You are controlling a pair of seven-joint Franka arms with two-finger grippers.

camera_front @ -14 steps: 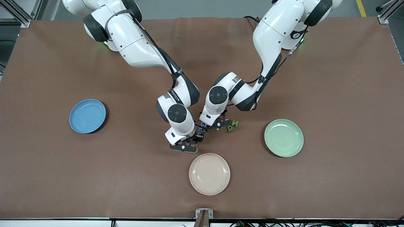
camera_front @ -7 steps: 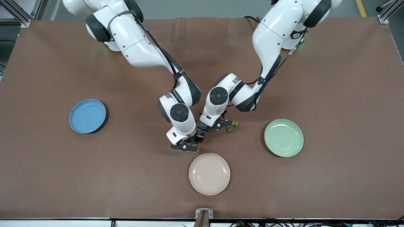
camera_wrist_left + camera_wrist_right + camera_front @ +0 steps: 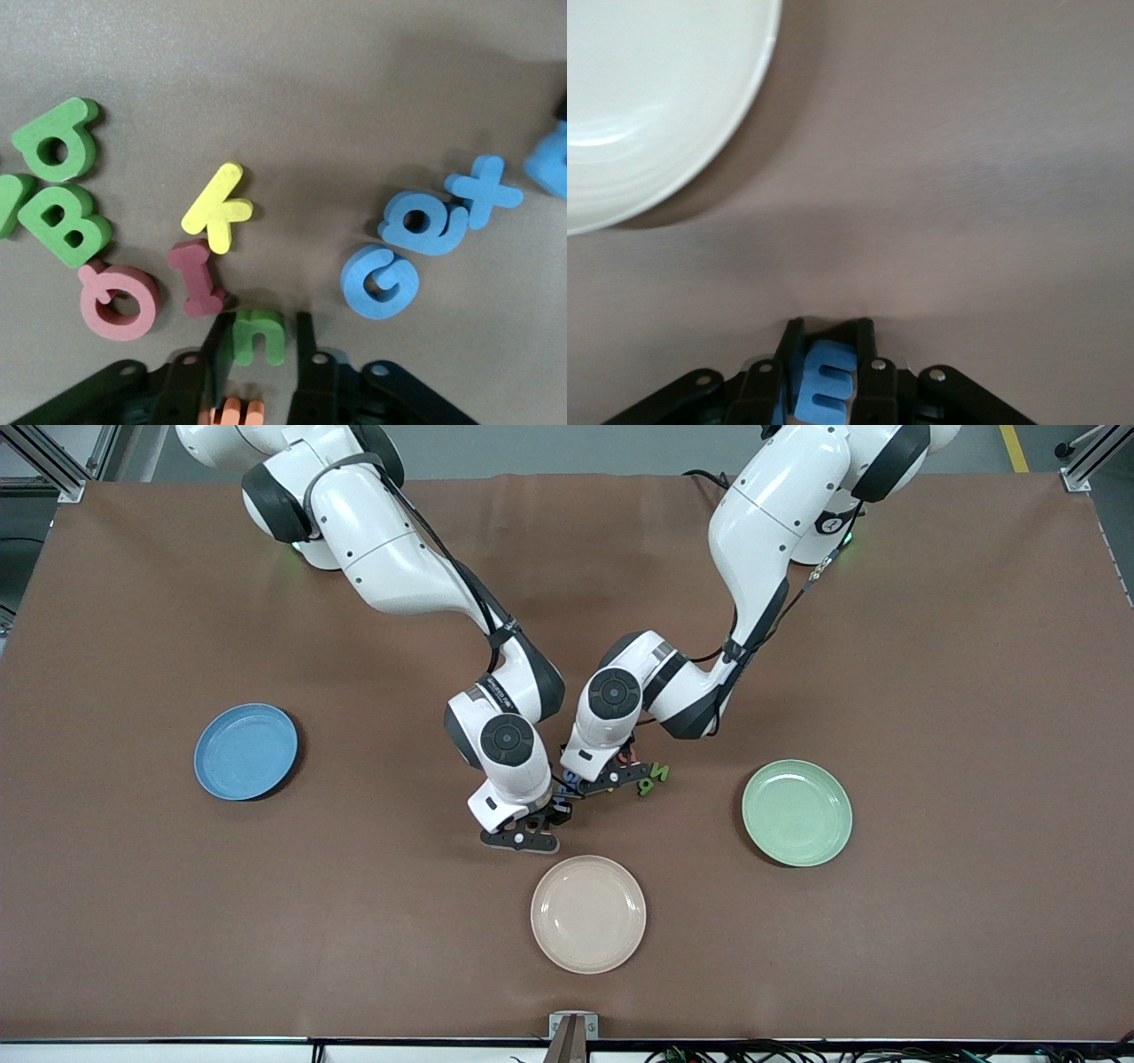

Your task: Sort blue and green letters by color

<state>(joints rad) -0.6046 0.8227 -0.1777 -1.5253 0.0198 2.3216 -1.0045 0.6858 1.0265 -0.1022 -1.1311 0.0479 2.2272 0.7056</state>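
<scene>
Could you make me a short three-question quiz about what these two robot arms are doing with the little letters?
1. True or false: the left tool is shut on the green n.
2. What colour is the letter in the right tool? A) green B) blue C) yellow
3. Fill in: the plate nearest the front camera is ____.

Key
1. False; its fingers are still closing on the letter's two sides.
2. B; a blue letter sits between its shut fingers, above the table beside the cream plate.
3. Cream; the blue plate and green plate lie farther off, toward the table's ends.
</scene>
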